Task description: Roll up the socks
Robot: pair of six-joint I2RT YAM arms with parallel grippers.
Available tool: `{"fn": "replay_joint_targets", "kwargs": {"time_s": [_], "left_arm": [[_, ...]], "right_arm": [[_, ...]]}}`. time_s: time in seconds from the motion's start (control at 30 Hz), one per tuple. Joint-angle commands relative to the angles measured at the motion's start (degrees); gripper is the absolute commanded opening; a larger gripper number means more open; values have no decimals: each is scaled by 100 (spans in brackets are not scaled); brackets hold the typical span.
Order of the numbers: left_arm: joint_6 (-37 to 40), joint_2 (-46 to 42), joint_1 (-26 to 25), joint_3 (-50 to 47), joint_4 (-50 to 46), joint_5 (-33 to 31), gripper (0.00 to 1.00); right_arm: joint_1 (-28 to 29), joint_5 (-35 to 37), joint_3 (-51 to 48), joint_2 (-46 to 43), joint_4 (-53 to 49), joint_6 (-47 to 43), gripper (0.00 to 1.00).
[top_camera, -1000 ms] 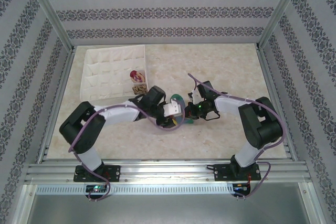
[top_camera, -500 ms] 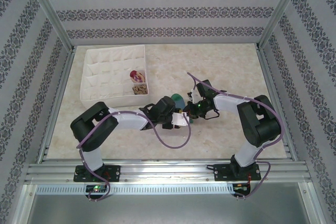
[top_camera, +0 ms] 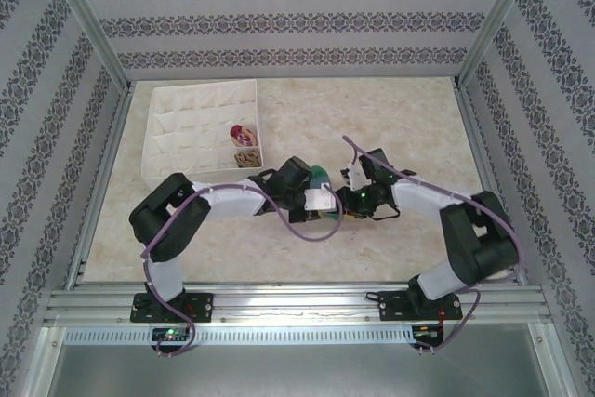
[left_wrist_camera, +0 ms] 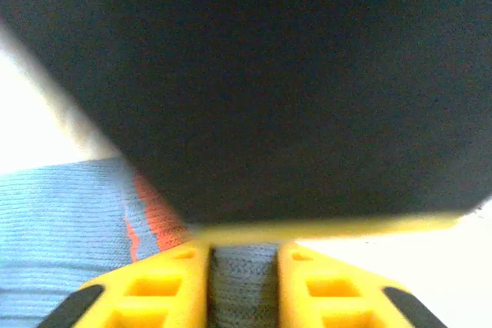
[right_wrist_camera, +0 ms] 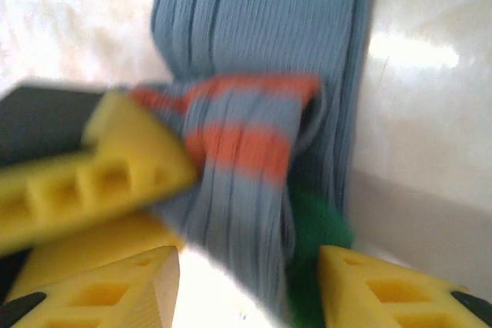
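At table (top_camera: 409, 118) centre, blue sock (right_wrist_camera: 254, 59) part-rolled; left gripper (left_wrist_camera: 242, 286), from 9 o'clock, nearly closed, pinching roll; right gripper (right_wrist_camera: 246, 289), from 3 o'clock, spread wide, straddling sock, gripping nothing. Risk: lone pinch slips, roll unwinds.

Overhead view bright, even and sharp. Both wrist views blur heavily; glare whitens the tabletop (right_wrist_camera: 415, 51) beside the blue sock (right_wrist_camera: 254, 21).
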Motion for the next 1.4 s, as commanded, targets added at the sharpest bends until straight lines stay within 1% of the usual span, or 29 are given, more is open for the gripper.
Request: {"fn": "replay_joint_targets", "kwargs": {"time_s": [0.0,0.07,0.13,0.2,0.27,0.37,0.57,0.73,0.77,0.83,0.97,1.07,1.13,1.2,1.27,1.37], "left_arm": [[-761,485,384,436,-1213,1504,26],[-954,722,486,758,-1627,1925,22],[-1134,836,546,885,-1729,2183,20],[-1385,926,638,1003,-1762,2515,20],[-1662,1121,772,1246,-1968,2986,20],[-1890,1438,898,1556,-2235,3516,20],[-1998,1690,921,1727,-2296,3856,20],[-2034,1776,930,1776,-2215,3811,20],[-2027,1774,923,1776,-2189,3771,20],[-1985,1747,927,1758,-2136,3660,20],[-1725,1403,896,1505,-1795,3189,23],[-1377,891,806,1003,-1183,2504,30],[-1087,450,710,593,-654,1973,36],[-672,-50,516,44,39,1181,43],[-236,-481,316,-501,785,528,48],[238,-972,116,-1158,1713,-47,51]], "right_arm": [[-201,-103,-240,-506,-264,-124,54],[-289,43,-277,-738,-272,-87,55],[-294,254,-278,-897,-227,-82,55],[-289,449,-287,-973,-145,-102,55],[-285,603,-305,-978,27,-157,55],[-260,637,-271,-859,339,-240,55],[-86,594,-234,-535,750,-361,55],[113,650,-326,-283,837,-386,55],[160,683,-360,-226,854,-380,55],[235,749,-377,-136,858,-371,50],[378,1035,-324,126,692,-254,33],[422,1204,-270,388,558,-39,18],[451,1312,-246,509,498,103,10],[477,1344,-219,594,455,219,8],[512,1370,-192,643,433,288,7],[565,1399,-130,688,367,323,7]]}}
